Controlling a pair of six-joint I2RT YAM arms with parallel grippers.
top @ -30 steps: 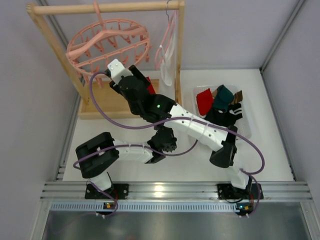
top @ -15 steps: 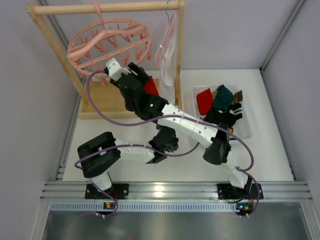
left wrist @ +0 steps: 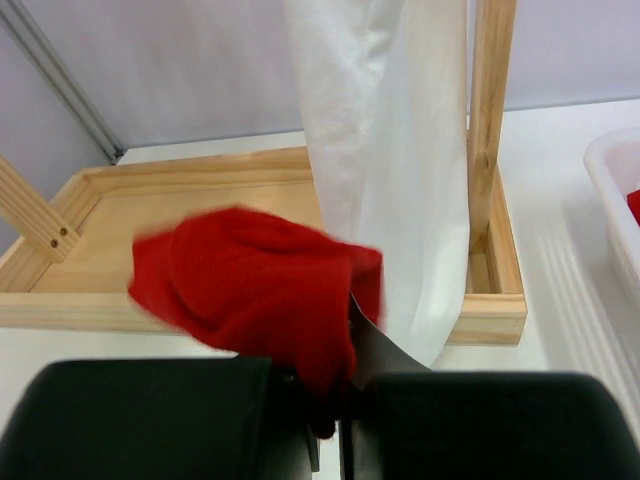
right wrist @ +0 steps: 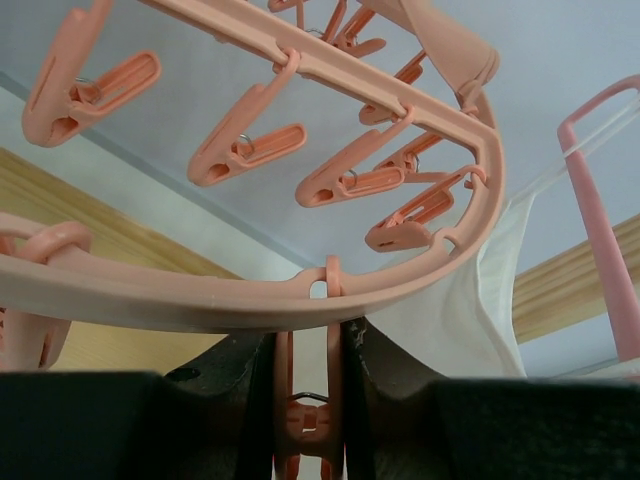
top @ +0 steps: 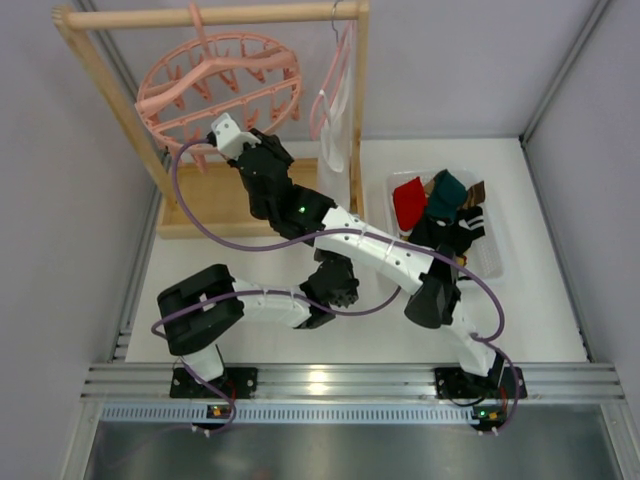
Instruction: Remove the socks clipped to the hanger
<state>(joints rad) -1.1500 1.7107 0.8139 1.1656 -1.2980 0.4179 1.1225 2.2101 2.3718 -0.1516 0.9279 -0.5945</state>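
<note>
The round salmon-pink ring hanger (top: 215,85) hangs from the wooden rail; no sock shows on its pegs. My right gripper (top: 222,140) reaches up to its near rim. In the right wrist view it (right wrist: 310,345) is shut on one pink clip peg (right wrist: 310,410) just under the ring (right wrist: 250,300). My left gripper (left wrist: 330,400) is shut on a red sock (left wrist: 250,290), held in front of the wooden base. In the top view the right arm hides the left gripper and its sock. More socks, red (top: 408,200), teal (top: 447,192) and black (top: 450,235), lie in the bin.
A white bin (top: 492,255) stands at the right. A slim pink hanger with long white cloth (top: 335,110) hangs beside the ring, close in front of my left gripper (left wrist: 390,150). The wooden rail frame (top: 220,15) and its tray base (top: 205,205) stand at back left.
My right gripper has closed at the ring's rim. The red sock, seen beside the right wrist before, is now hidden under the right arm in the top view.
</note>
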